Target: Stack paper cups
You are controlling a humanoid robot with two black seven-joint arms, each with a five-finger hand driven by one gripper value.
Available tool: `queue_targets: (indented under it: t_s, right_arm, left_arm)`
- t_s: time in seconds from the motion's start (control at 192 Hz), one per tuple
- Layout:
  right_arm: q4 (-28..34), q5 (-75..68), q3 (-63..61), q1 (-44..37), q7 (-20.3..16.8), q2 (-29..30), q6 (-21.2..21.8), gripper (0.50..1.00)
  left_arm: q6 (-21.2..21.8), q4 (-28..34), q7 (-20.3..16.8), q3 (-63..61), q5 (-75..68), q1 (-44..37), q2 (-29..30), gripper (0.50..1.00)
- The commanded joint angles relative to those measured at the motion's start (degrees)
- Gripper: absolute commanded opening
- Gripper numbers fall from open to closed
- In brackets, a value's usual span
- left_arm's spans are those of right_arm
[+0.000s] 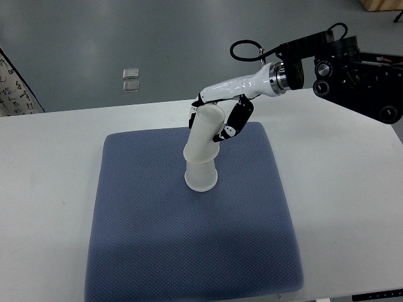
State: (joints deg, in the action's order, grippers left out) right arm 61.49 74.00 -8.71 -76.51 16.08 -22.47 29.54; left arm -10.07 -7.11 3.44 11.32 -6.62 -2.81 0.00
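On the blue mat (pixel 157 251) | right hand (pixel 217 119) fingers clamped on upper cup (pixel 204 135) (tilted) — seating onto lower cup (pixel 201 176) | next: straighten, press, release.

Probably lab: white table (pixel 50 163), blue mat (pixel 189 251), bare grey floor (pixel 126 38).

There is only one camera. It sits high on the robot's own side and looks steeply down and forward at the white table (pixel 50 189). The blue mat (pixel 157 251) fills the lower middle of the frame. The grey floor (pixel 157 38) shows beyond the table's far edge.
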Motion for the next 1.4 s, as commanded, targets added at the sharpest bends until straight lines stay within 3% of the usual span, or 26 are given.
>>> queue_targets:
  t_s: [0.0, 0.366, 0.574, 0.648, 0.742, 0.799, 0.903, 0.95, 1.232, 1.394]
  right_arm:
    - [-0.49, -0.08, 0.27, 0.05, 0.00, 0.67, -0.10, 0.639]
    - [-1.46, -0.08, 0.36, 0.40, 0.00, 1.90, -0.98, 0.643]
    - [-2.16, 0.01, 0.45, 0.66, 0.00, 2.87, -1.06, 0.682]
    - [-2.16, -0.08, 0.45, 1.01, 0.00, 2.87, -1.15, 0.739]
    - [-2.16, 0.01, 0.45, 1.28, 0.00, 2.87, -1.15, 0.768]
    - [-2.16, -0.08, 0.45, 1.37, 0.00, 2.87, -1.15, 0.836]
    - [-2.16, -0.08, 0.45, 1.37, 0.09, 2.87, -1.06, 0.868]
    - [-2.16, -0.08, 0.45, 1.37, 0.09, 2.87, -1.15, 0.909]
    - [-2.16, -3.07, -0.52, 1.81, 0.09, 1.90, -1.06, 0.913]
    - [-5.85, -16.07, -0.69, 4.09, 0.09, 1.29, -1.50, 0.911]
  left_arm:
    - [-0.04, 0.00, -0.01, -0.07, 0.03, 0.00, 0.00, 1.000]
    - [0.05, 0.00, -0.01, 0.01, -0.06, 0.00, 0.00, 1.000]
    - [-0.04, 0.08, -0.01, 0.01, 0.03, 0.00, 0.00, 1.000]
    - [0.05, 0.00, -0.01, 0.01, 0.03, 0.00, 0.00, 1.000]
    - [0.05, 0.08, -0.01, 0.01, 0.03, 0.00, 0.00, 1.000]
    - [-0.04, 0.00, -0.01, 0.01, -0.06, 0.00, 0.00, 1.000]
    - [0.05, 0.00, -0.01, 0.01, 0.03, 0.00, 0.00, 1.000]
    - [0.05, 0.00, -0.01, 0.01, 0.03, 0.00, 0.00, 1.000]
    - [-0.04, 0.00, -0.01, 0.01, 0.03, 0.00, 0.00, 1.000]
    - [-0.04, 0.00, -0.01, 0.01, 0.03, 0.00, 0.00, 1.000]
